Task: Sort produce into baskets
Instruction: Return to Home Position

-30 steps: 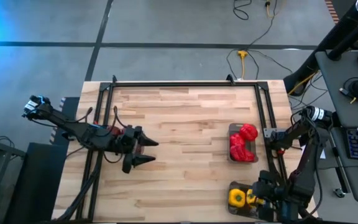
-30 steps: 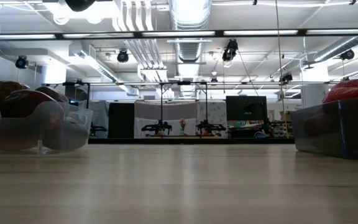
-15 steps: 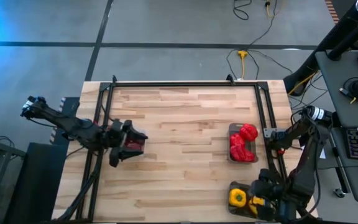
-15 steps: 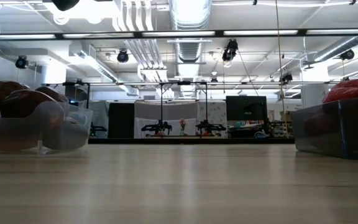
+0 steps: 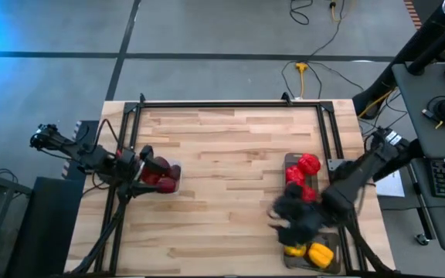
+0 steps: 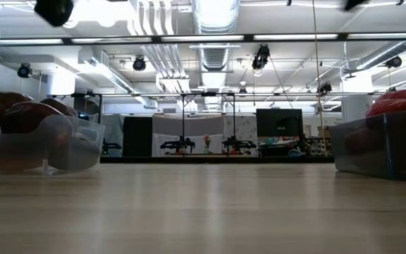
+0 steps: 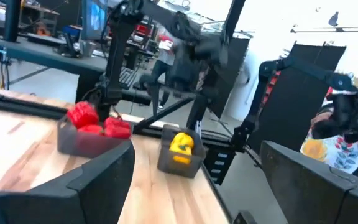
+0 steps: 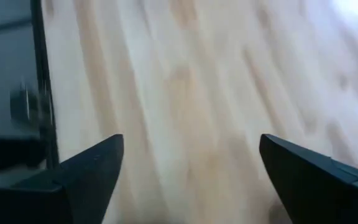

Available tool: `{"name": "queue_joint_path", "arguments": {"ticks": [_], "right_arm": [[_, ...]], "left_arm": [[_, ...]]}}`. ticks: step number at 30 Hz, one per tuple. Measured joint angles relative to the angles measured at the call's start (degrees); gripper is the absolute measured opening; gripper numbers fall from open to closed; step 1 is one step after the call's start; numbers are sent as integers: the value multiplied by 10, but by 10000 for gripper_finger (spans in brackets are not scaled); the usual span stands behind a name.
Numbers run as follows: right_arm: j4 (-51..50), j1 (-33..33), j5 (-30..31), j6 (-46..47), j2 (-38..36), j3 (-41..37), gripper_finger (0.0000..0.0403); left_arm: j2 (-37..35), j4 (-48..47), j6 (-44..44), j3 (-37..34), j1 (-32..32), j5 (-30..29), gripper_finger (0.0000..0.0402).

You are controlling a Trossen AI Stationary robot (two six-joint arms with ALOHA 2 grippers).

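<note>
Dark maroon produce (image 5: 159, 171) lies in a clear basket (image 5: 174, 171) at the table's left edge, also in the low view (image 6: 27, 120). Bright red produce (image 5: 304, 166) fills the dark grey basket (image 5: 288, 161) at the right, also in the left wrist view (image 7: 92, 119). Yellow produce (image 5: 315, 253) sits in a dark grey basket (image 7: 180, 160) at the near right corner. My left gripper (image 5: 139, 164) is open and empty, just left of the maroon basket. My right gripper (image 5: 288, 218), blurred, is open and empty above the table, between the red and the yellow basket.
A black metal frame (image 5: 230, 104) runs along the table's far, left and right edges. Bare wood (image 5: 230, 177) lies between the left basket and the right baskets. Desks and cables stand beyond the right edge.
My left gripper has drawn back toward the table's left edge, from right of the maroon basket to its left side, uncovering it. My right gripper has swung from the near right corner over the yellow basket toward the table's middle, uncovering the yellow produce.
</note>
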Motion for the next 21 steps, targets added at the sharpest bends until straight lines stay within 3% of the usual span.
{"name": "queue_joint_path", "arguments": {"ticks": [5, 9, 14, 17, 21], "right_arm": [[134, -113, -3, -160, -5, 3, 300], [239, -186, -41, -221, -38, 1, 183], [342, -213, -45, -279, -83, -1, 34], [297, -221, -36, -317, -117, 0, 21], [267, -220, -35, -288, -140, -1, 29]], "left_arm": [[-51, 59, 1, -81, 12, -15, 327], [-43, 147, -2, -126, 47, 84, 327], [-20, 173, -7, -142, 92, 104, 327], [-40, 171, 6, -142, 129, 126, 327], [-89, 139, 17, -149, 222, 231, 327]]}}
